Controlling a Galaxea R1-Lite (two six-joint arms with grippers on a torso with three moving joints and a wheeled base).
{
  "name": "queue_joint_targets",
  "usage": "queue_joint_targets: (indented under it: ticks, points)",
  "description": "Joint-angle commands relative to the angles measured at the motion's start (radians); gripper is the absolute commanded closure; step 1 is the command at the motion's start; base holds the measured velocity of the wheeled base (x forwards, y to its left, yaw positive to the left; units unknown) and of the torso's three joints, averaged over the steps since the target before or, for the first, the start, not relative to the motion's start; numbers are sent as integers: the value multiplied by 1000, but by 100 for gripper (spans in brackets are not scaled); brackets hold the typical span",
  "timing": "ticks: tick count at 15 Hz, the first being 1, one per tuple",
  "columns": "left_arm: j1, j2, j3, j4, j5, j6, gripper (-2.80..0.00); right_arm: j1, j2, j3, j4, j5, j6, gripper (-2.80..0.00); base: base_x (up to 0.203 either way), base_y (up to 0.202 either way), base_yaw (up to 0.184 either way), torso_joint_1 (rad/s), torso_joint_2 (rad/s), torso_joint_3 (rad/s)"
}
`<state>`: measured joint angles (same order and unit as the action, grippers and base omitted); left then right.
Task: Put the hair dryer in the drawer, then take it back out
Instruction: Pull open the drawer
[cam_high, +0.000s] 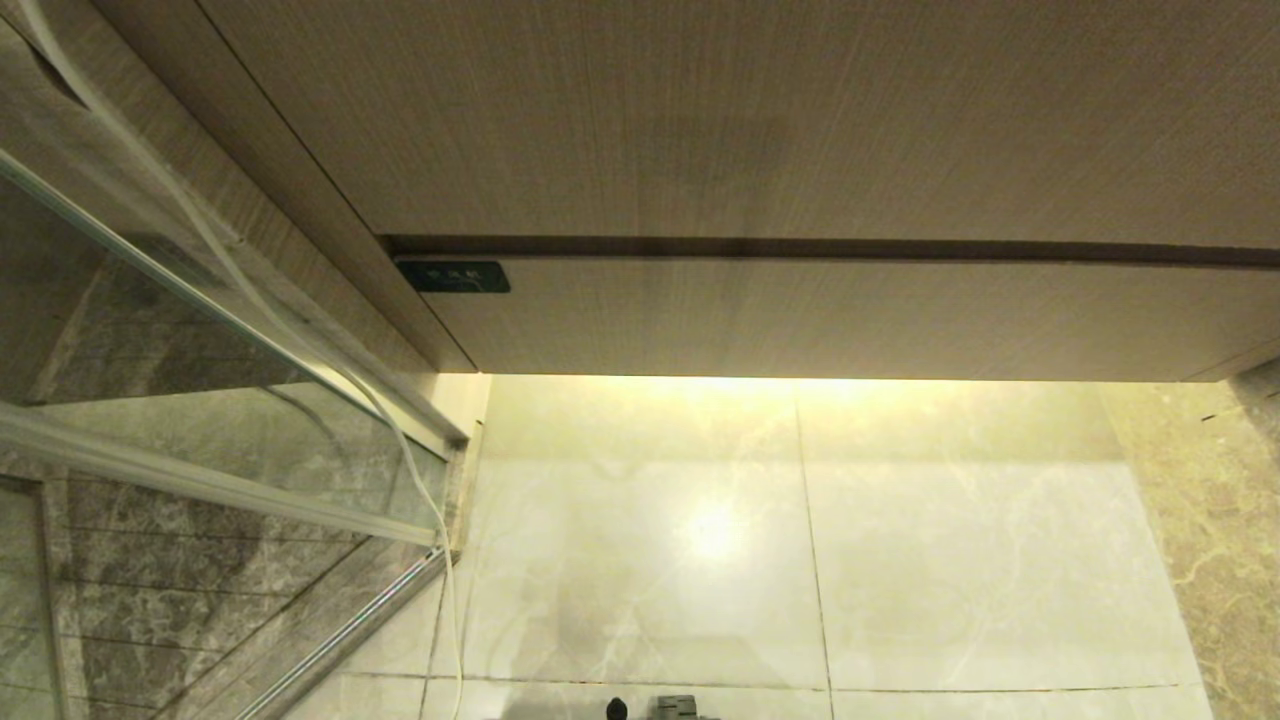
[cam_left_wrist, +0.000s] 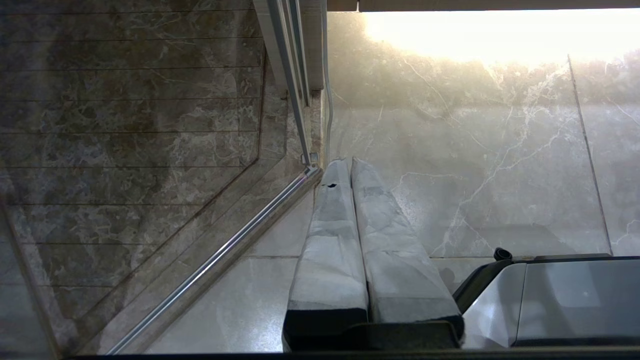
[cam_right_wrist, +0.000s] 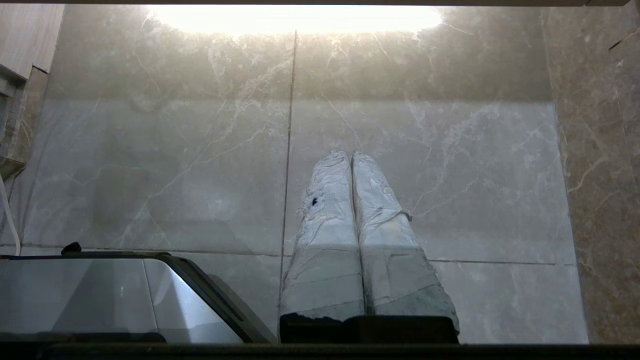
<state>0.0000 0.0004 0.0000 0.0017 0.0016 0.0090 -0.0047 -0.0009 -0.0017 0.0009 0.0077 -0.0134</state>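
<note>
The drawer (cam_high: 850, 318) is the low beige wood-grain front under the taller cabinet front, closed, with a small black label (cam_high: 452, 276) at its left corner. The hair dryer is out of view. Neither gripper shows in the head view. My left gripper (cam_left_wrist: 348, 161) hangs over the floor by the shower door rail, its tape-wrapped fingers (cam_left_wrist: 330, 235) pressed together, holding nothing. My right gripper (cam_right_wrist: 350, 154) also hangs over the marble floor, shut and empty.
A glass shower enclosure with a metal rail (cam_high: 330, 640) stands at the left, and a white cable (cam_high: 440, 540) runs down beside it. A taller wood-grain front (cam_high: 740, 110) sits above the drawer. My base (cam_left_wrist: 550, 300) shows low in both wrist views. A stone wall (cam_high: 1230, 520) borders the right.
</note>
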Motion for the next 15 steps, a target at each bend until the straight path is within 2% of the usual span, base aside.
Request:
queue_joint_targets:
  ticks: [1,9,12,15]
  points:
    - [0,0,0,0,0,0,0,0,1,-1,1,2,-4,0,0,0,0,0,0,0]
    - [0,0,0,0,0,0,0,0,1,-1,2,-1,-1,0,0,0,0,0,0,0]
    - [0,0,0,0,0,0,0,0,-1,0,-15,2,-43,0,0,0,0,0,0,0]
    - [0,0,0,0,0,0,0,0,-1,0,-19,2,-46,0,0,0,0,0,0,0]
